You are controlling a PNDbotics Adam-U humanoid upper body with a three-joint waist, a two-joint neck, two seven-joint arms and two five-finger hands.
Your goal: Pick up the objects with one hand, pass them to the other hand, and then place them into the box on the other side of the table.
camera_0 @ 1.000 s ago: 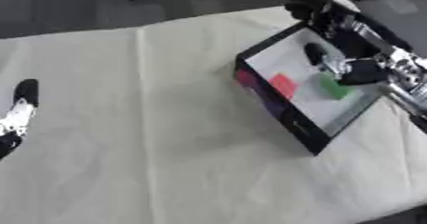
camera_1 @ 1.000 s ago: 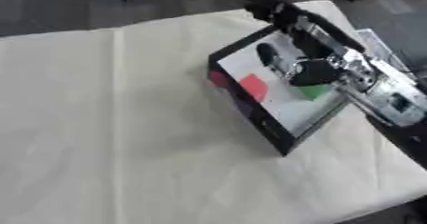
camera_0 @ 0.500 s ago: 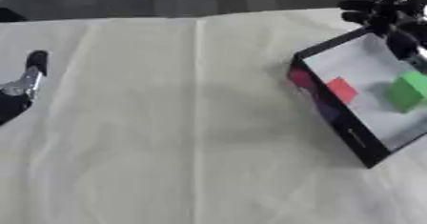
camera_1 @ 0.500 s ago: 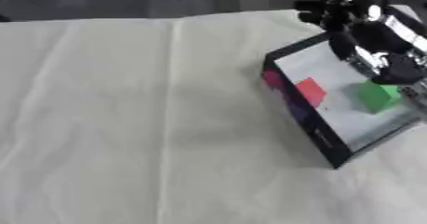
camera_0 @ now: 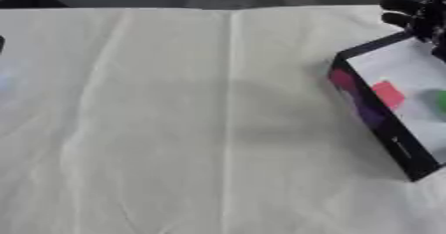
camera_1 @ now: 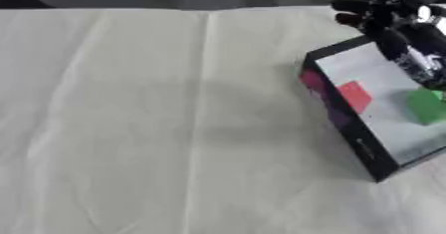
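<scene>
The right hand (camera_1: 383, 6) is hovering over the far corner of the black-walled box (camera_1: 348, 128), fingers spread and relaxed, holding nothing; it is reading as a hand that has let go, since two pieces are lying inside the box. The green block (camera_1: 427, 106) is sitting on the box's white floor toward the side away from the near wall, just below the robot's forearm (camera_1: 418, 54), apart from the hand. The red block (camera_1: 355, 96) is lying flat on the same floor, closer to the near black wall, well apart from the green one. The box is sitting askew on the cream tablecloth (camera_1: 174, 118) at the robot's right, its long dark wall facing the cloth's middle, probably so the opening is facing the arm that drops things in. A light blue block is just showing on the cloth at the far left edge, so the task is not looking finished yet. The left hand is not showing clearly in either view; only a dark sliver is sitting at the far left edge, so its state is not readable.
</scene>
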